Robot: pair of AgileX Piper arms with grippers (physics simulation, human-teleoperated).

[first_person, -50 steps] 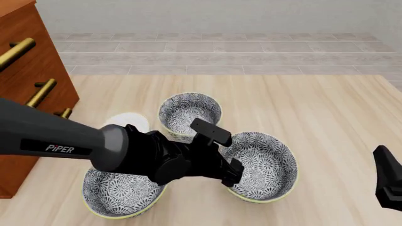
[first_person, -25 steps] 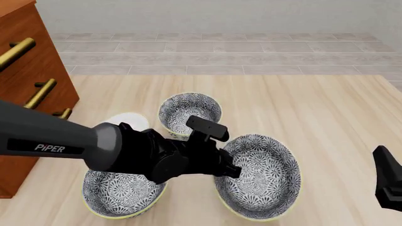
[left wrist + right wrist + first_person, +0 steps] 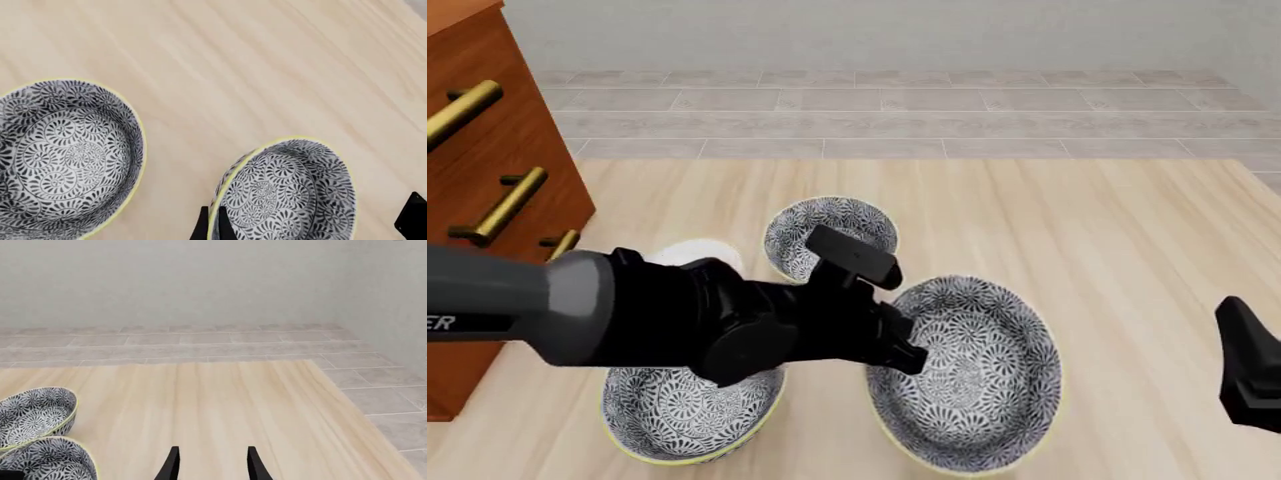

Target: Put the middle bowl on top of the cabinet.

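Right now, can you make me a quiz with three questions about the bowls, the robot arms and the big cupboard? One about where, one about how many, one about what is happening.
1. Where is the cabinet in the front view?
A. Left edge
B. Right edge
C. Behind the bowls, in the middle

2. How many patterned bowls are there?
A. Two
B. Three
C. Four

3. What is the left gripper doing?
A. Hanging open over bare table
B. Pinching the rim of the middle bowl
C. Pulling a brass handle

Answers: 1 A, the reddish-brown cabinet fills the left edge. 2 B, the front view shows the middle bowl, a far bowl and a near-left bowl. 3 B, the left wrist view shows its fingers either side of that bowl's rim.
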